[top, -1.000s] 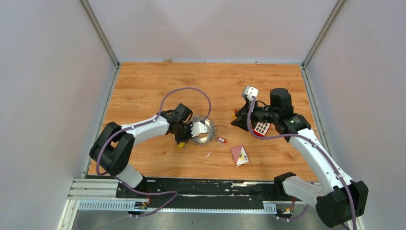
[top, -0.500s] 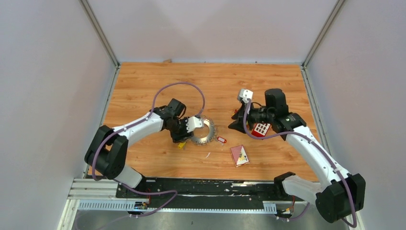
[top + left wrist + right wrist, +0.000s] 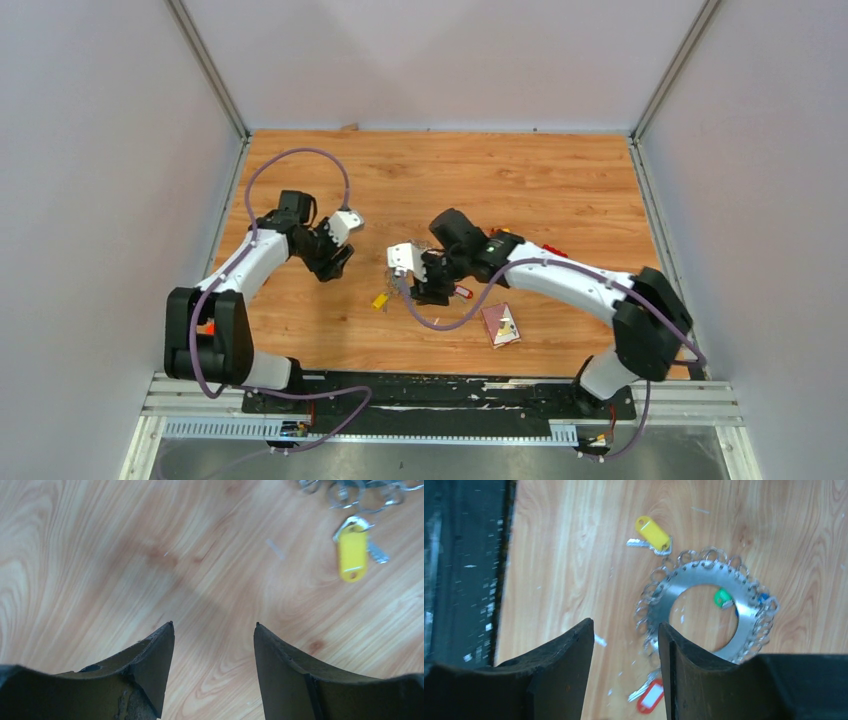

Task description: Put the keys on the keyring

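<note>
You're looking at a table [image 3: 560, 190] of smooth wood-grain laminate with a soft sheen. On it the keyring [image 3: 699, 575] reads as bright, polished sheet metal, its rim hung with thin shiny wire loops. The yellow-tagged key [image 3: 652, 532] and the red-tagged key [image 3: 650, 700] pair bare silver metal with glossy moulded plastic, the red tag showing a white paper-like insert, while the fingers [image 3: 150, 670] of your left gripper [image 3: 215, 625] and those of the right gripper [image 3: 625, 622] are matt black, grainy and scuffed in places.
</note>
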{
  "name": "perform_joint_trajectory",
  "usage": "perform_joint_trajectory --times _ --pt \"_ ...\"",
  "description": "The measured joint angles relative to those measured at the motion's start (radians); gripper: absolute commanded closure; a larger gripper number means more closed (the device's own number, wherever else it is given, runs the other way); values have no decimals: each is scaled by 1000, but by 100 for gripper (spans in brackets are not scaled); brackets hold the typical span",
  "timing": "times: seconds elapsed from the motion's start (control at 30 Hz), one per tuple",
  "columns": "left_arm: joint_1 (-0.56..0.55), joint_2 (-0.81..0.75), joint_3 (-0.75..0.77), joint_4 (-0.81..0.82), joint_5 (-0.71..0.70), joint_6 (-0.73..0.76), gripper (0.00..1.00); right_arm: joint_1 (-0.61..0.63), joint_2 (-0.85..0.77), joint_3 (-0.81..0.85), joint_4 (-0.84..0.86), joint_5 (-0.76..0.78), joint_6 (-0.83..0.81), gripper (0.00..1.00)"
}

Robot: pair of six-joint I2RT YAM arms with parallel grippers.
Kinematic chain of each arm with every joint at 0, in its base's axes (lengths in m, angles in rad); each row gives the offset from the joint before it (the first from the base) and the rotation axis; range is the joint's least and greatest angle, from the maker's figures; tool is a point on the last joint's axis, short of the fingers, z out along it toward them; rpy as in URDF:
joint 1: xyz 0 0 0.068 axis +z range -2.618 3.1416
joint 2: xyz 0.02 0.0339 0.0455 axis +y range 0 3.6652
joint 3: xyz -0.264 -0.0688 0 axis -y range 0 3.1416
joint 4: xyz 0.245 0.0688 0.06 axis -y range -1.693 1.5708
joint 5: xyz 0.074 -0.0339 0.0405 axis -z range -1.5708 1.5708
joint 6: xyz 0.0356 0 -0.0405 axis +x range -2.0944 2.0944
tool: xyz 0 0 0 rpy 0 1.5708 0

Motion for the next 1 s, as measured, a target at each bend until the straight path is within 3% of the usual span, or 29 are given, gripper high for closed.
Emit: perform_joint_trajectory --times 0.27,0.43,1.0 --pt "213 -1 -16 -18 18 -19 33 102 330 274 -64 127 -134 56" --pt "230 -26 -51 -34 27 -10 32 137 492 420 -140 172 -183 58" --pt "230 -67 -71 -71 63 28 32 158 596 503 -248 258 -234 63"
